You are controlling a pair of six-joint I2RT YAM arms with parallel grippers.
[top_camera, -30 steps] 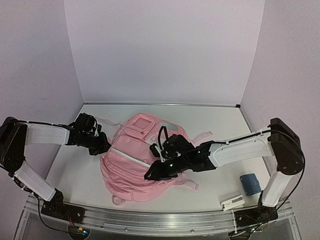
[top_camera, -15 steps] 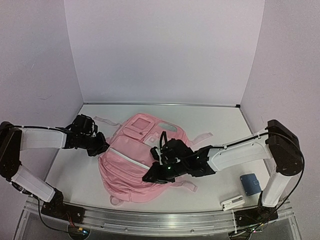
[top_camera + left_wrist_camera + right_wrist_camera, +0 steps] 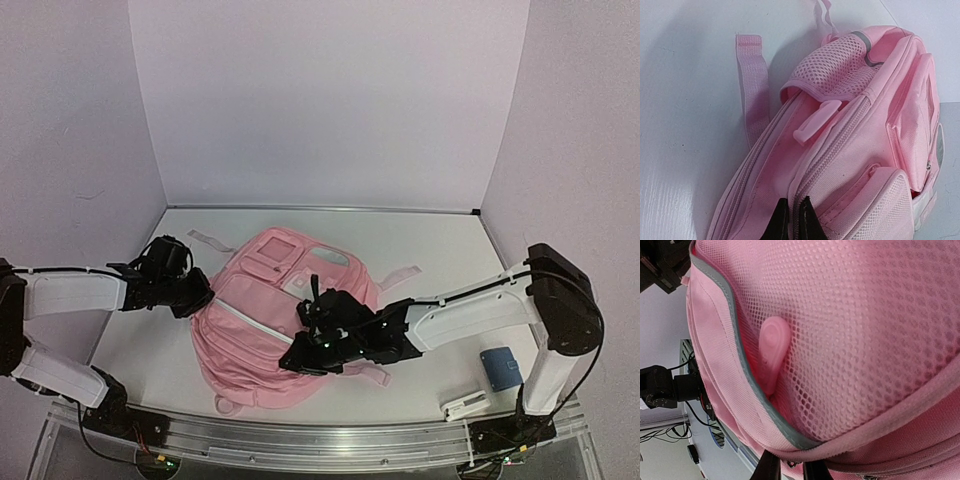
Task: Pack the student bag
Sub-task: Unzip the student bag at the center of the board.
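– Fingers on L arm, status?
– L fingers [image 3: 781,227] shut, tips pinching a zip seam of the student bag [image 3: 250,340]. Top cam puts them at the bag's L edge.
– R side?
– R fingers [image 3: 769,469] nearly together, right at the grey hem [image 3: 797,442] under the mesh pocket [image 3: 865,330]. Can't tell if they're clamped on it or just touching. Pink tab [image 3: 774,352] sits in front of the mesh, just above.
– Where's the bag?
– Lying on the counter [image 3: 440,250], approx mid, front pockets up, betw both arms. One strap [image 3: 754,85] lies loose on the counter beside it.
– Anything else?
– Small blue obj [image 3: 500,367] and white obj [image 3: 465,405] on the counter near R arm base, well apart from the bag.
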